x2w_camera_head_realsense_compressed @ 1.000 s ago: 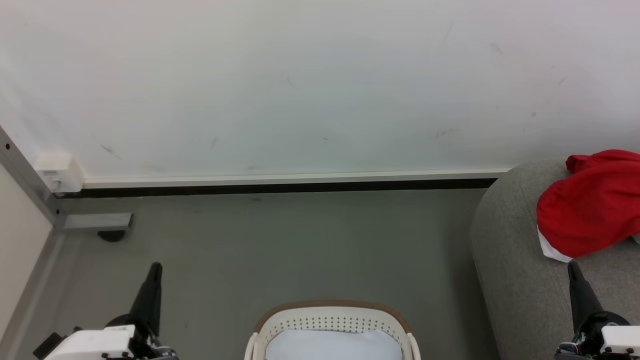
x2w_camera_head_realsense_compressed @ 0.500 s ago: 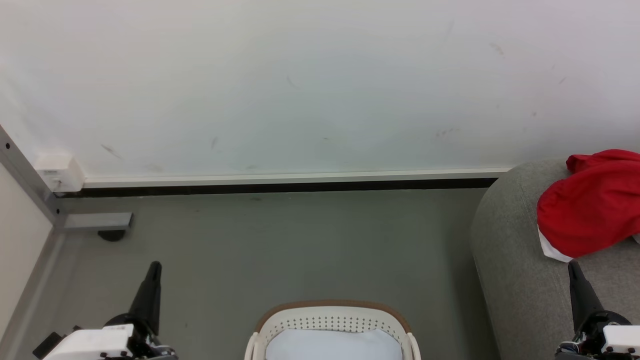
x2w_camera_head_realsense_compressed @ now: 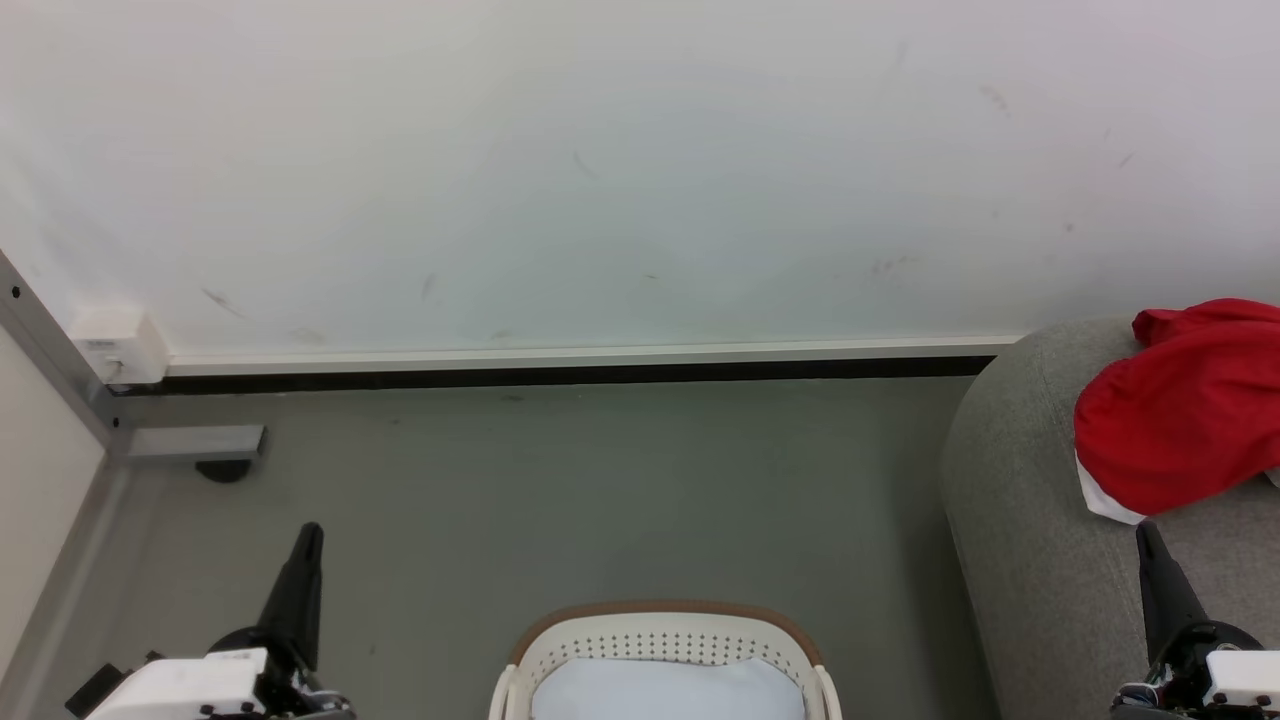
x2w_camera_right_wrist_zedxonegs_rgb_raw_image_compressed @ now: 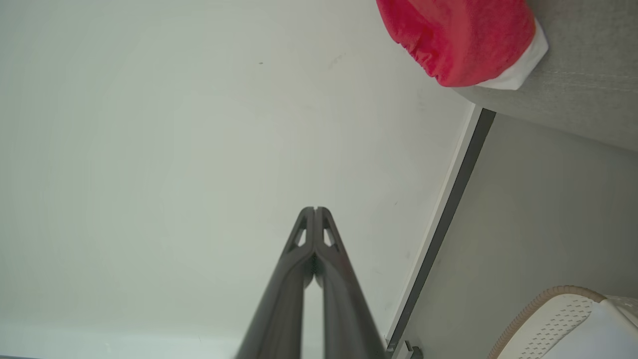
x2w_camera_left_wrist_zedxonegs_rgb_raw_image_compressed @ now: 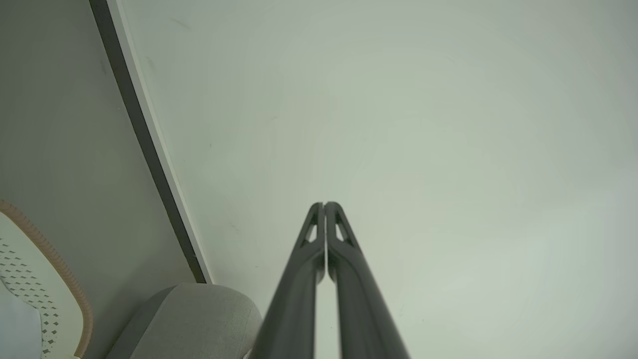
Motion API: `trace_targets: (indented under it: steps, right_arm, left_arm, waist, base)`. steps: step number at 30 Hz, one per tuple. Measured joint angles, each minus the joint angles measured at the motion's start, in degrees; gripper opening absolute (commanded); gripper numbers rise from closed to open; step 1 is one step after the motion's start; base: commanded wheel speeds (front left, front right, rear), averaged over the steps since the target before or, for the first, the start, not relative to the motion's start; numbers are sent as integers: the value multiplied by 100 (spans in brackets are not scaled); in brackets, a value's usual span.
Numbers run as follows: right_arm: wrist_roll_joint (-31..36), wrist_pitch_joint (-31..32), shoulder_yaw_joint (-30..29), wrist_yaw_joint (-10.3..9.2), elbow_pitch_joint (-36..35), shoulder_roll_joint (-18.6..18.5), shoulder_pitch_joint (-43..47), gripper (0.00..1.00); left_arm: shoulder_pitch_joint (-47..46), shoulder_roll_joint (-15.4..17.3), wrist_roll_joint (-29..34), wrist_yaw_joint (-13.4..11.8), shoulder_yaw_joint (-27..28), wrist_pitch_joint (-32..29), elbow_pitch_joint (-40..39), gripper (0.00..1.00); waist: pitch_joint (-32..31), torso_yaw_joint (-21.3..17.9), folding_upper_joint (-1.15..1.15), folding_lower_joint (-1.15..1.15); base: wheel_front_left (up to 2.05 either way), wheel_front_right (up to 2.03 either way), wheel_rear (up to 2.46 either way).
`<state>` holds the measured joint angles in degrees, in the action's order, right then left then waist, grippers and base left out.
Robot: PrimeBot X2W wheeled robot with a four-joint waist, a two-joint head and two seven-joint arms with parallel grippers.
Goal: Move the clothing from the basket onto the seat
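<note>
**A:** How many of each thing?

**B:** One bunched piece of red clothing [x2w_camera_head_realsense_compressed: 1180, 410], one basket [x2w_camera_head_realsense_compressed: 665, 625], one seat [x2w_camera_head_realsense_compressed: 1030, 520] and two end effectors.

**A:** Where is the clothing?

**B:** It lies on top of the seat, near the seat's rounded corner on the wall side. Its white trim [x2w_camera_head_realsense_compressed: 1100, 497] is at the end nearer the robot, and it runs off the right edge of the head view. The right wrist view also shows the clothing [x2w_camera_right_wrist_zedxonegs_rgb_raw_image_compressed: 458, 40] lying on the seat [x2w_camera_right_wrist_zedxonegs_rgb_raw_image_compressed: 583, 89].

**A:** And the basket?

**B:** It stands on the floor [x2w_camera_head_realsense_compressed: 550, 480], between the two arms and well apart from the clothing. Something pale and bluish-white shows inside it, but I cannot tell what it is.

**A:** How are the arms posed?

**B:** The left end effector [x2w_camera_head_realsense_compressed: 308, 540] sits low on the left, over the floor, pointing toward the wall [x2w_camera_head_realsense_compressed: 600, 180]. The right end effector [x2w_camera_head_realsense_compressed: 1147, 535] sits low on the right, over the seat's near part, and is apart from the clothing. Both are closed. In the wrist views the left [x2w_camera_left_wrist_zedxonegs_rgb_raw_image_compressed: 324, 205] and the right [x2w_camera_right_wrist_zedxonegs_rgb_raw_image_compressed: 315, 210] each have their fingers pressed together at the tips, with nothing between them.

**A:** What else is around?

**B:** A white skirting [x2w_camera_head_realsense_compressed: 580, 355] with a dark strip under it runs along the floor's far edge. A metal post [x2w_camera_head_realsense_compressed: 60, 360] and a small white box [x2w_camera_head_realsense_compressed: 120, 345] stand at the floor's far left corner.
</note>
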<state>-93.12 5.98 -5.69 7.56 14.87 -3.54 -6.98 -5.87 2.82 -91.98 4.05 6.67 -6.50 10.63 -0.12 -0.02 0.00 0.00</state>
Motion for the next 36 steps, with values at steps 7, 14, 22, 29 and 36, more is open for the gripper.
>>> trace_targets:
  steps: [7, 14, 22, 29, 36]
  right_arm:
    - [-7, -2, 9, 0, 0, -4, 0, 0]
    - [-9, -9, 19, 0, 0, -10, 0, 0]
    - [-19, -29, 30, 0, -1, -18, 0, 0]
    - [-24, -34, 42, 0, -1, -24, 0, 0]
    - [-26, -44, 55, 0, -2, -31, 0, 0]
  left_arm:
    - [0, 0, 0, 0, 0, 0, 0, 0]
    - [0, 0, 0, 0, 0, 0, 0, 0]
    - [-1, 0, 0, 0, 0, -1, 0, 0]
    - [-1, 0, 0, 0, 0, -1, 0, 0]
    - [-1, 0, 0, 0, 0, 0, -1, 0]
  waist:
    - [0, 0, 0, 0]
    - [0, 0, 0, 0]
    - [0, 0, 0, 0]
    - [0, 0, 0, 0]
    - [0, 0, 0, 0]
  base:
    - [0, 0, 0]
    - [0, 0, 0]
    - [0, 0, 0]
    - [0, 0, 0]
    - [0, 0, 0]
